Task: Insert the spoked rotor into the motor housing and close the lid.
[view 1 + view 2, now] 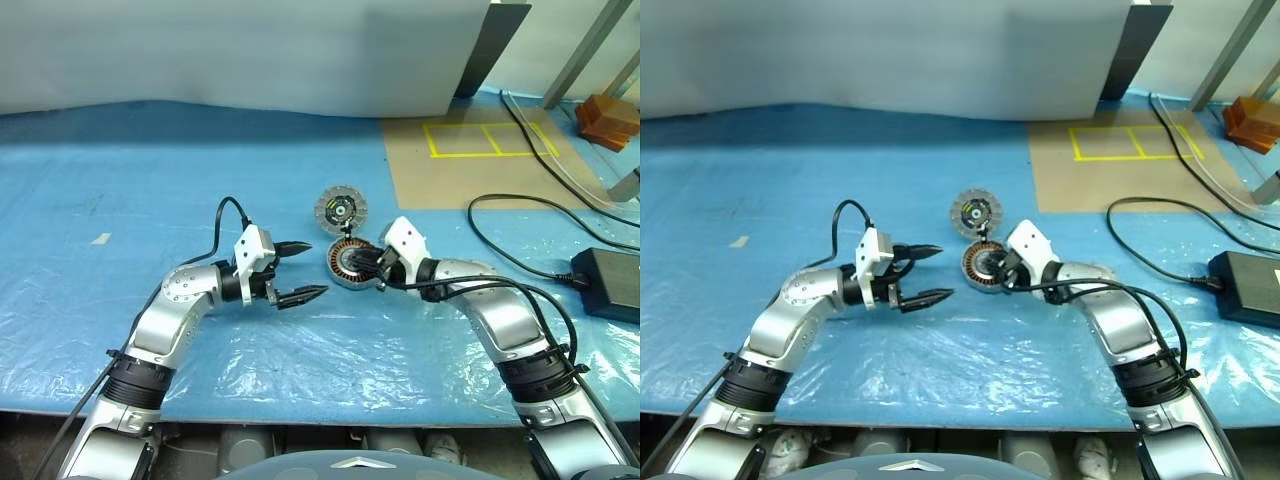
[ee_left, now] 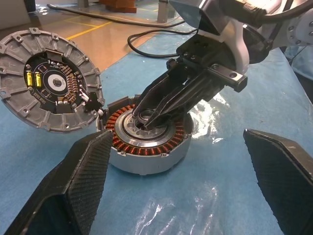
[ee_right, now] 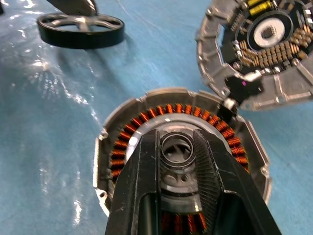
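Observation:
The motor housing [image 1: 342,264], a silver cup with copper windings, lies on the blue sheet at the middle. Its lid [image 1: 340,210], a round disc with a grey segmented rim and a circuit board, stands swung open on a hinge at the far side. My right gripper [image 1: 378,268] reaches in from the right, its fingers [image 3: 146,166] nearly together and shut on the housing's silver centre hub. My left gripper [image 1: 316,270] hovers open just left of the housing, pointing at it. The spoked rotor [image 3: 80,30], a black ring with spokes, lies flat on the sheet beyond the housing in the right wrist view.
A black power brick [image 1: 605,282] and black cables [image 1: 500,215] lie at the right. A brown board with a yellow taped rectangle [image 1: 490,140] sits at the back right, beside an orange block [image 1: 608,120]. A white wall panel borders the far side.

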### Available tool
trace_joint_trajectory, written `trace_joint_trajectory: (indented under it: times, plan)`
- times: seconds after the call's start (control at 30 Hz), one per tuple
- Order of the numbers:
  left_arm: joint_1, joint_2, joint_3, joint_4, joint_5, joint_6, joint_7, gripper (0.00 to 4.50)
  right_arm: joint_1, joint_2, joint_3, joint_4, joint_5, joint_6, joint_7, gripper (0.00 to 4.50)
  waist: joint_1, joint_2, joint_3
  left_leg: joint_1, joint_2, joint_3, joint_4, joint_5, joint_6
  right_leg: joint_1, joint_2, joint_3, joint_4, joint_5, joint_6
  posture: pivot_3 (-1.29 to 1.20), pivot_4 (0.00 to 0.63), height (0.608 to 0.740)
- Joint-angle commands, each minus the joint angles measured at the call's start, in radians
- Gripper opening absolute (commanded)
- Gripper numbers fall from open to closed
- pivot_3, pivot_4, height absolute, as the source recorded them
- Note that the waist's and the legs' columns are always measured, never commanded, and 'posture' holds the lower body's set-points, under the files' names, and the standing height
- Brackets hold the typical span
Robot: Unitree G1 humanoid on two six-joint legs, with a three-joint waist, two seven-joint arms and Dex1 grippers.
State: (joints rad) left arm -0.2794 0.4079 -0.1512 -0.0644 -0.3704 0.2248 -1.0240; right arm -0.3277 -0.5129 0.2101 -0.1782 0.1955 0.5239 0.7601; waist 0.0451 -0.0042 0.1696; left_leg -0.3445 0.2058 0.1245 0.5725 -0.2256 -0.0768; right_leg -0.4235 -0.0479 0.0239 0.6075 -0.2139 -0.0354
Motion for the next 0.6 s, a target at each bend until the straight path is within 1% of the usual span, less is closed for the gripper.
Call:
trace_joint_trajectory:
  times: [0.03,0.27,0.6]
  plan:
    - [-0.005,-0.003,0.001,-0.018,-0.001,-0.014,0.004,4.50,-0.025,-0.008,-0.007,-0.029,0.004,-0.009,0.014,0.59,0.000,0.000,0.000,0.000,0.000,0.000,0.000,0.000,0.000,0.000,0.000,0.000,0.000,0.000,0.000,0.00,0.150,0.740]
    - [-0.002,-0.004,0.001,-0.022,0.000,-0.011,0.014,4.50,-0.029,-0.007,-0.005,0.050,-0.032,-0.044,0.016,0.59,0.000,0.000,0.000,0.000,0.000,0.000,0.000,0.000,0.000,0.000,0.000,0.000,0.000,0.000,0.000,0.00,0.150,0.740]
    - [0.007,-0.002,0.000,-0.034,-0.002,-0.003,0.022,4.50,-0.026,0.004,0.006,0.056,-0.037,-0.050,0.034,0.59,0.000,0.000,0.000,0.000,0.000,0.000,0.000,0.000,0.000,0.000,0.000,0.000,0.000,0.000,0.000,0.00,0.150,0.740]
